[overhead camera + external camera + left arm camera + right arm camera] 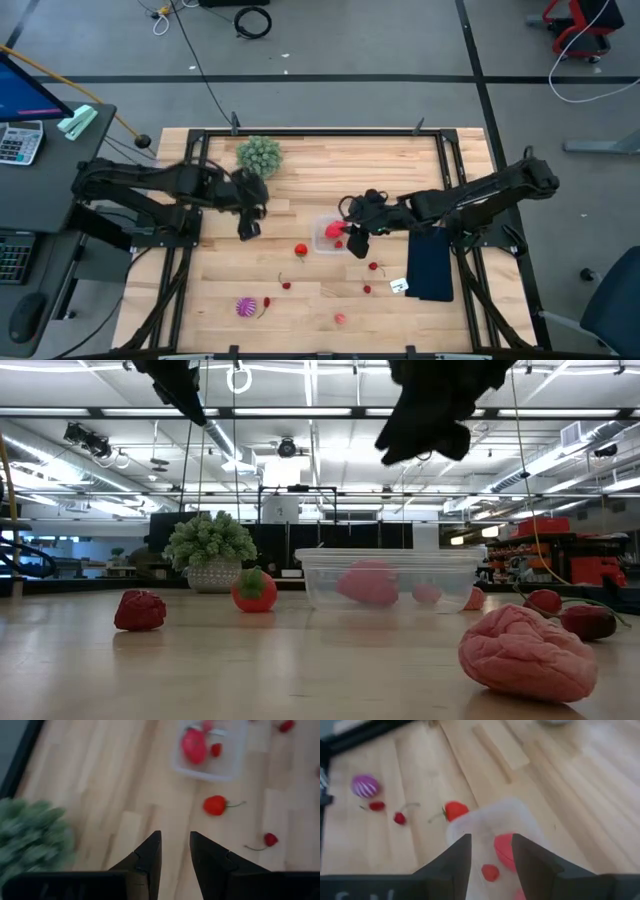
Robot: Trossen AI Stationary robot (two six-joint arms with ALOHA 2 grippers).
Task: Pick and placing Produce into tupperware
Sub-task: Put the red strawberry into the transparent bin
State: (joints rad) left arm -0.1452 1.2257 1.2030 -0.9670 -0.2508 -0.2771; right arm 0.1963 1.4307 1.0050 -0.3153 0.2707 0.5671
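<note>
The clear tupperware (328, 236) sits mid-table with a large pink-red fruit (194, 745) and a small red one (216, 750) inside. A red stemmed fruit (301, 250) lies just outside it. Small red pieces (286, 285) (374, 266), a spiky purple one (245, 306) and a pink one (340, 319) are scattered toward the near edge. My right gripper (490, 847) hovers open and empty over the tub's right end. My left gripper (175, 845) hangs open and empty above bare wood left of the tub.
A bushy green plant (260, 155) stands near the far edge, behind my left gripper. A flat dark pad (430, 262) lies right of the tub, under my right arm. In the low view a pink lumpy piece (527, 653) sits closest to the near edge.
</note>
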